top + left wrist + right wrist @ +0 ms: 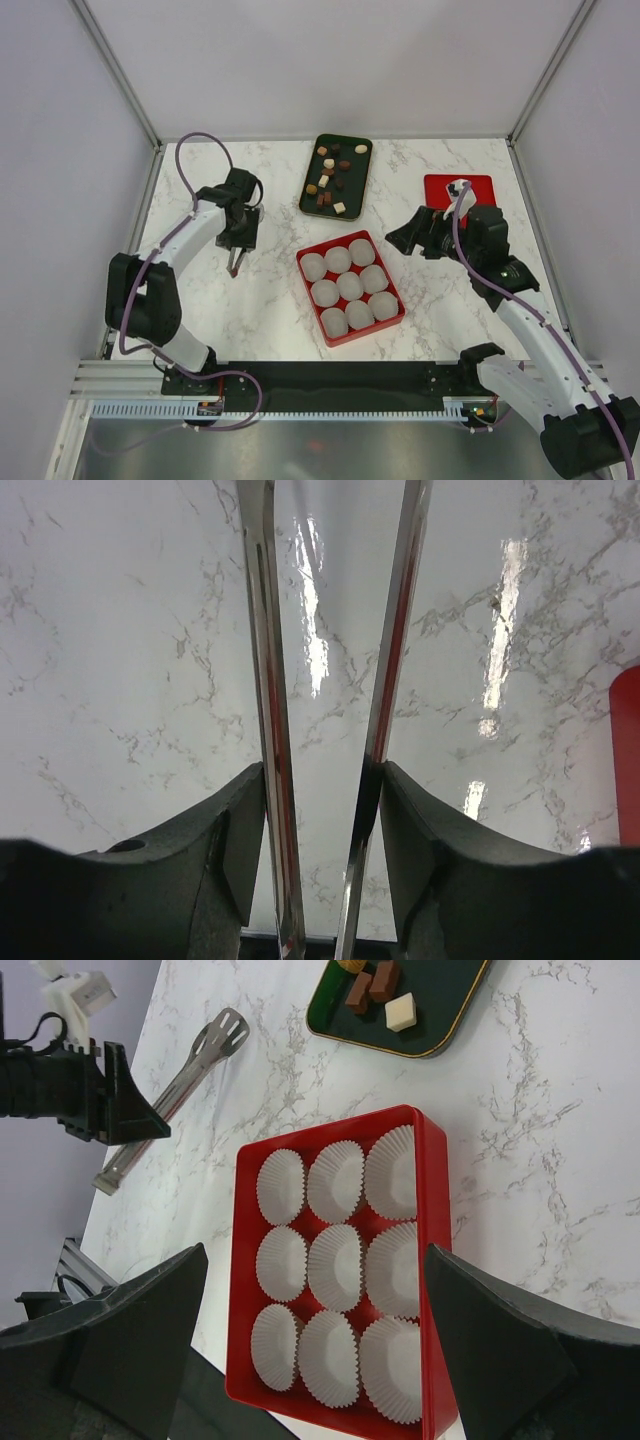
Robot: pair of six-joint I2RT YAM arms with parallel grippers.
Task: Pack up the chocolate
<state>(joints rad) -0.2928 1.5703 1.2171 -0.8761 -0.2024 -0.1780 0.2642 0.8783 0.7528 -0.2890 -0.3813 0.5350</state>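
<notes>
The chocolate, several small dark brown, tan and cream pieces, lies on a dark tray at the back centre; a few pieces show in the right wrist view. My left gripper is half open around metal tongs, left of the red box and above the marble. The tong arms run between its fingers with nothing between them. My right gripper is open and empty, right of the red box. In the right wrist view it hovers over the box.
The red box holds several empty white paper cups. A red lid lies at the back right, partly under my right arm. The tongs and left gripper also show in the right wrist view.
</notes>
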